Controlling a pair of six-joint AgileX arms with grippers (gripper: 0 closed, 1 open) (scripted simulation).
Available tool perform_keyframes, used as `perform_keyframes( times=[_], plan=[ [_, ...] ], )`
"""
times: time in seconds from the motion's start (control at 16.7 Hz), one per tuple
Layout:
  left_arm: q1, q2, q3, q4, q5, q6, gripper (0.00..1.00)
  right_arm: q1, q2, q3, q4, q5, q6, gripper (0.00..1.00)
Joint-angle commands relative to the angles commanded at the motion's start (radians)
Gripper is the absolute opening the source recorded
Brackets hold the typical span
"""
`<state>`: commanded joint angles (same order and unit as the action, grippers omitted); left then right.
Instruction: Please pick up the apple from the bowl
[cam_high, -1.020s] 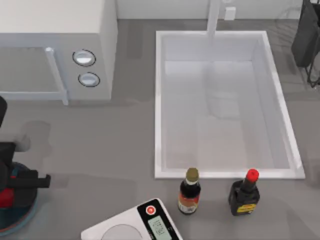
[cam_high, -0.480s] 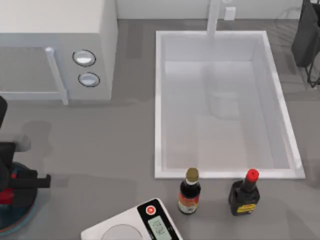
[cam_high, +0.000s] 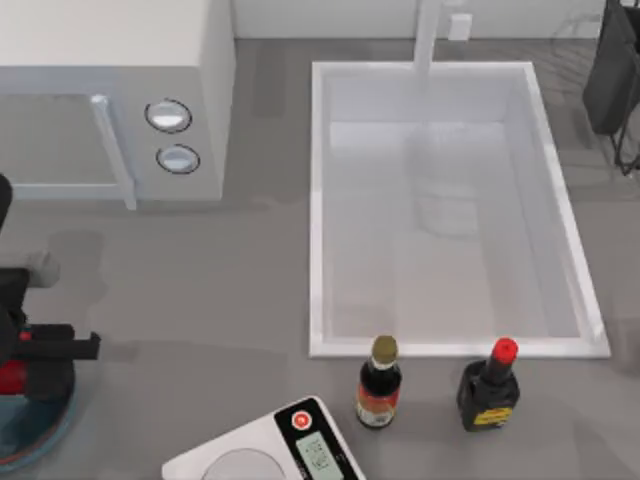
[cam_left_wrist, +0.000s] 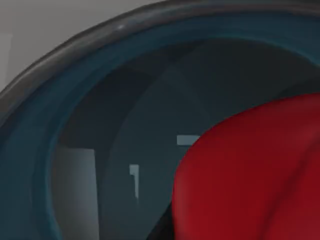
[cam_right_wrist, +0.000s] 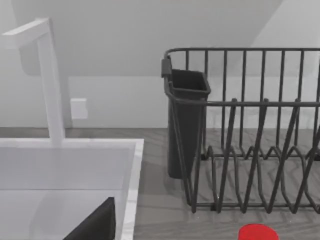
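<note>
**Left gripper down at the bowl, apple under it**

The grey table (cam_high: 200, 290) carries a white sink (cam_high: 320, 200) at its middle and right, with a white faucet (cam_high: 428, 35) at the far rim. A white microwave (cam_high: 110, 60) stands at the far left. A dark dish rack (cam_right_wrist: 250, 130) with a cutlery holder stands at the far right corner, seen from the right wrist view, which looks across the sink edge from where the right arm sits parked.

At the near edge lies a white scale (cam_high: 270, 445) with a red button. Beside it stand two dark bottles just apart: one with a gold cap (cam_high: 380, 385), one with a red cap (cam_high: 490, 385).

At the table's near left edge the blue bowl (cam_high: 45, 435) is partly covered by the left gripper (cam_high: 25, 365), which hangs over it. The apple (cam_high: 12, 378) shows as a red patch under the gripper's black body; in the left wrist view it (cam_left_wrist: 250, 175) fills one side, with the bowl's blue wall (cam_left_wrist: 45, 150) curving around it. Whether the jaws are spread or pinching the apple I cannot tell
</note>
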<state>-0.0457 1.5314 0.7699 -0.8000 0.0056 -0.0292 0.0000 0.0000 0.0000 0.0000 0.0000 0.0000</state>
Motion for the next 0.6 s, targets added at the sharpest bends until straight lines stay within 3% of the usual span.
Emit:
perform_keyframes(
  times=[0.24,0.6],
  plan=[
    [-0.004,0.005,0.229,-0.236,0.000,-0.004,0.00,0.000,0.000,0.000,0.000,0.000,0.000,1.00],
    [-0.012,-0.025,0.696,-0.749,0.000,-0.012,0.00,0.000,0.000,0.000,0.000,0.000,0.000,1.00]
  ],
)
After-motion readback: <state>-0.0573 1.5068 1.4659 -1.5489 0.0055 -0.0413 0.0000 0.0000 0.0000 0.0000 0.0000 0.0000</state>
